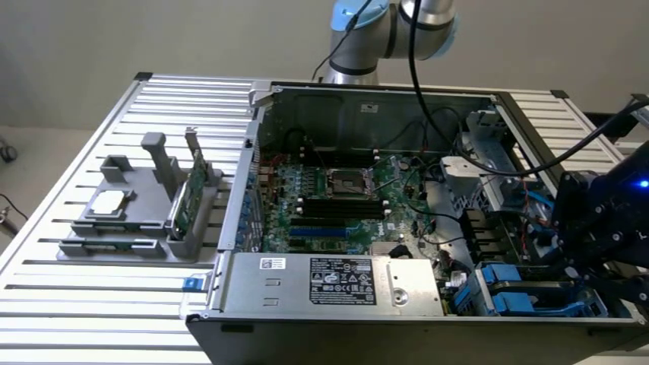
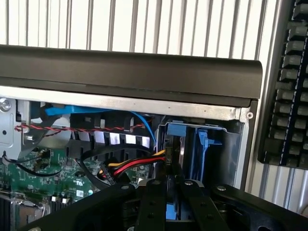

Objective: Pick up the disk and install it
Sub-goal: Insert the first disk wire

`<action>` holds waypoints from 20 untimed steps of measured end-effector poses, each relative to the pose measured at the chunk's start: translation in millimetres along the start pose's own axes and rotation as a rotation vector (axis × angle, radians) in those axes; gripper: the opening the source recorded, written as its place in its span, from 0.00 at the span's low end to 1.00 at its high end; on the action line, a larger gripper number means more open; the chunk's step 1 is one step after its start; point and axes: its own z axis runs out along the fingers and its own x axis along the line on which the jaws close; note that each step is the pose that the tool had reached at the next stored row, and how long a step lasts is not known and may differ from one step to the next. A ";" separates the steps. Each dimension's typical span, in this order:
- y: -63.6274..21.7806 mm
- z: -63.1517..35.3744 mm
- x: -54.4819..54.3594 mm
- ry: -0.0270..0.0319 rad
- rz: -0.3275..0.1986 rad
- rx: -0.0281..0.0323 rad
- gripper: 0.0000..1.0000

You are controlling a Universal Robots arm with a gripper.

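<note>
The gripper (image 2: 173,204) holds the disk (image 2: 174,149) edge-on between narrowed fingers (image 2: 151,202) over the computer case's (image 1: 335,304) drive bay (image 2: 202,149); rigid, weighty, shock-sensitive, best gripped by its blue frame.

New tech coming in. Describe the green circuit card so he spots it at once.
Start at the open computer case. On the exterior view's left, a grey holder sits on the slatted table. The green circuit card stands on edge there, unlike the flat square silver chip beside it.
</note>
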 end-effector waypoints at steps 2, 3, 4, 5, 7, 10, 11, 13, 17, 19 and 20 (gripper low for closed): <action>-0.1 0.0 0.3 0.0002 0.009 0.0030 0.17; 0.0 -0.1 0.6 0.0003 0.013 0.0038 0.17; 0.0 -0.1 1.0 0.0004 0.016 0.0044 0.17; 0.0 0.0 1.4 0.0005 0.018 0.0052 0.17; 0.1 0.0 3.0 0.0006 0.022 0.0071 0.17; 0.2 0.2 4.6 0.0008 0.029 0.0087 0.17; 0.2 0.3 4.6 0.0008 0.035 0.0086 0.17; 0.3 0.3 4.6 0.0009 0.050 0.0079 0.17; 0.2 0.4 4.8 -0.0007 0.077 0.0070 0.17; 0.3 0.2 4.9 -0.0046 0.084 0.0068 0.17; 0.3 0.2 5.2 -0.0068 0.086 0.0067 0.17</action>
